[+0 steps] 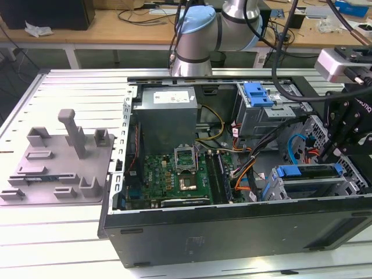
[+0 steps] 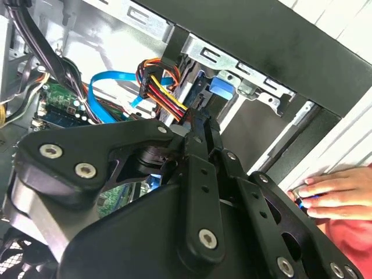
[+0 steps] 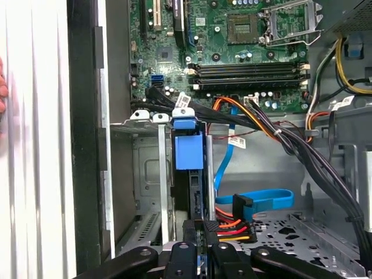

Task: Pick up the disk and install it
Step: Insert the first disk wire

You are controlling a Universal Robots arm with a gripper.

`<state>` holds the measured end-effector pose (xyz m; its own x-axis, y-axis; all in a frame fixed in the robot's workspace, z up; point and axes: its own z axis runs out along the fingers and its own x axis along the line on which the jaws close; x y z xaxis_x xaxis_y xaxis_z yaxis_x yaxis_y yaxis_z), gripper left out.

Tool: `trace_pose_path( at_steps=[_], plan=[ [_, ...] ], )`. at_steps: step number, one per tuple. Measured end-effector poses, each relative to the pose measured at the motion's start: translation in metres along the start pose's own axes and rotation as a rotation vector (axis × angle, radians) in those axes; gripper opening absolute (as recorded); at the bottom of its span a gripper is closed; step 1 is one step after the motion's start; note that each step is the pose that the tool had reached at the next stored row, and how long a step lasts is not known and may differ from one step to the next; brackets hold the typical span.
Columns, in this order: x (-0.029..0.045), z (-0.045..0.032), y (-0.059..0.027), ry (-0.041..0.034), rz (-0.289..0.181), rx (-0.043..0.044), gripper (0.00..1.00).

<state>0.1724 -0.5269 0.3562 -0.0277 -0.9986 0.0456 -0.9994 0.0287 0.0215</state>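
Fingertips (image 3: 185,253) first, reaching into the open computer case (image 1: 232,235) with the gripper (image 3: 199,235) and pinching the near end of the disk (image 3: 189,197), with the two fingers pressing close together on it in the first wrist view. Holding that disk on edge inside the case, in the metal drive cage (image 1: 302,192) at the case's end toward the exterior view's right, with a blue rail (image 1: 308,171) running along the disk's upper edge in the exterior view. Showing a blue plastic tab (image 3: 188,151) at the disk's far end in the first wrist view, farther into the case than the gripper. Crowding a bundle of orange, red and yellow wires (image 3: 235,232) just beside the fingers, with a flat blue cable (image 3: 264,200) looping over the case's floor near them. Pointing almost straight down, with the green motherboard (image 3: 244,52) in the middle of the case, beyond the cage. Hanging from the arm (image 1: 197,35) above the case's right end in the exterior view, over the metal drive cage. Sharing the second wrist view with a person's hand (image 2: 334,195), lying just outside the case's black wall. Working well apart from a grey fixture plate (image 1: 58,163), lying on the slatted table (image 1: 70,87) outside the case toward the exterior view's left.
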Motion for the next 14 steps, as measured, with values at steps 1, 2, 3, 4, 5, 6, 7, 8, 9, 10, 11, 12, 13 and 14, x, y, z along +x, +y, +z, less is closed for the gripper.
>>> trace_pose_path(
  at_steps=[1,2,3,4,5,6,7,8,9,10,11,12,13,14],
  plan=[
    [0.0003,0.0,0.0,-0.0018,0.0,0.0,0.16],
    [0.0006,0.0,0.0,-0.0024,0.0,0.0,0.16],
    [0.0009,0.0,0.0,-0.0036,0.0,0.0,0.16],
    [0.0012,0.0001,0.0,-0.0048,0.0,0.0001,0.16],
    [0.0018,0.0001,0.0,-0.0068,0.0,0.0001,0.16],
    [0.0022,0.0001,0.0,-0.008,0.0,0.0,0.16],
    [0.003,0.0002,-0.0001,-0.0091,0.0,0.0,0.16],
    [0.003,0.0002,-0.0001,-0.0092,0.0,0.0,0.16],
    [0.003,0.0002,-0.0001,-0.0092,0.0,0.0,0.16],
    [0.0031,0.0001,-0.0001,-0.0091,0.0,0.0001,0.16],
    [0.0031,0.0002,-0.0001,-0.0092,0.0,0.0,0.16],
    [0.0031,0.0002,-0.0001,-0.0092,0.0,0.0001,0.16],
    [0.0031,0.0002,-0.0001,-0.0092,0.0,0.0,0.16],
    [0.0031,0.0002,-0.0001,-0.0092,0.0,0.0,0.16]
  ],
)
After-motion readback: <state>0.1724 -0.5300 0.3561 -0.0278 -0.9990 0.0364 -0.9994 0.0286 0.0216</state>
